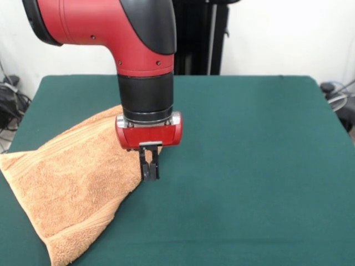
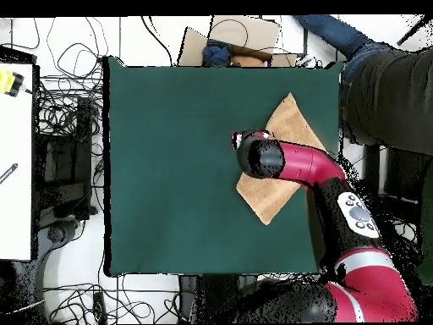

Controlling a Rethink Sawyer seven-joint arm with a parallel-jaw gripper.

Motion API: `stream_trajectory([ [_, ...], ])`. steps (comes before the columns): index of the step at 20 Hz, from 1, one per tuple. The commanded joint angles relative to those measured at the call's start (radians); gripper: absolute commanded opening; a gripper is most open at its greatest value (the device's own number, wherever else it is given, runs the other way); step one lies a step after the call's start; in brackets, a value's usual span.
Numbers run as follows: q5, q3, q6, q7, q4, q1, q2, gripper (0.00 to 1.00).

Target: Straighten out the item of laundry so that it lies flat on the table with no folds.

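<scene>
- The table [image 1: 249, 144] fills most of both views, a broad dark green top, and most of that green lies bare
- The arm [image 1: 141, 39] comes down big and red from above in the front view, its black wrist collar and red end block sitting right over the towel's edge; in the overhead view the arm [image 2: 338, 220] sweeps in from the bottom right corner and its rounded head covers part of the towel's left edge
- A person sits at the upper right edge of the overhead view, dark trousers [image 2: 385, 93] just off the table's corner, well clear of the arm
- The towel [image 1: 72, 183], light orange-tan terry, lies at the left side of the table in the front view, close to that edge, with its lower corner reaching the bottom of the picture; in the overhead view the towel [image 2: 292, 123] shows as a slanted, elongated shape near the table's right edge
- It is not flat: it looks folded over on itself, narrowing to a point under the wrist, with a woven border band running along its lower right side
- A cardboard box [image 2: 232, 38] sits beyond the table's top edge in the overhead view, and cables [image 2: 63, 118] sprawl over the floor on the left
- The gripper [image 1: 149, 169] hangs straight down, its two slim black fingers drawn close together and pinching the towel's right-hand edge, tips down at the table top
</scene>
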Motion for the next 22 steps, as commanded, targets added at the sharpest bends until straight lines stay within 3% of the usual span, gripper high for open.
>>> stream_trajectory([
  [1, -0.015, 0.016, 0.007, 0.088, 0.019, 0.004, 0.036, 0.0],
  [6, -0.004, 0.008, 0.051, 0.081, -0.001, 0.01, 0.023, 0.0],
  [7, -0.004, 0.012, 0.059, 0.074, -0.01, 0.009, 0.025, 1.0],
  [22, -0.006, 0.072, 0.03, 0.043, 0.03, -0.062, 0.035, 1.0],
])
